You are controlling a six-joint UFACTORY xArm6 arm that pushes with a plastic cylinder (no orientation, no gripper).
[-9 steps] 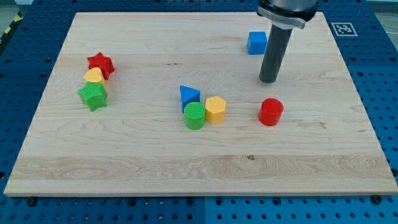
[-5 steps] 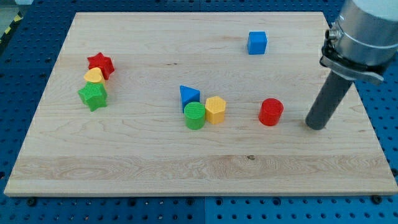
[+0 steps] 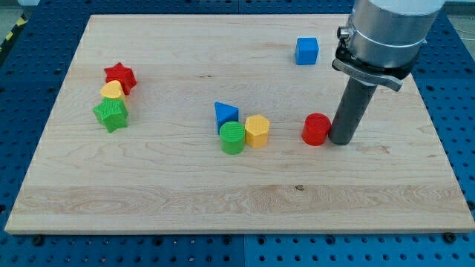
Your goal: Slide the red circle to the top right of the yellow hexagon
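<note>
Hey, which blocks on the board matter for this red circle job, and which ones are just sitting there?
In the job: red circle, yellow hexagon, my tip against the circle's right side.

Lying about: blue cube, blue triangle, green circle, red star, yellow block, green star.

Pale wood-grain worktop (image 3: 148, 185); red circle (image 3: 315, 129), yellow hexagon (image 3: 257, 130), green circle (image 3: 232, 138), blue triangle (image 3: 225, 113), blue cube (image 3: 306, 50), red star (image 3: 119, 76), green star (image 3: 110, 114).
</note>
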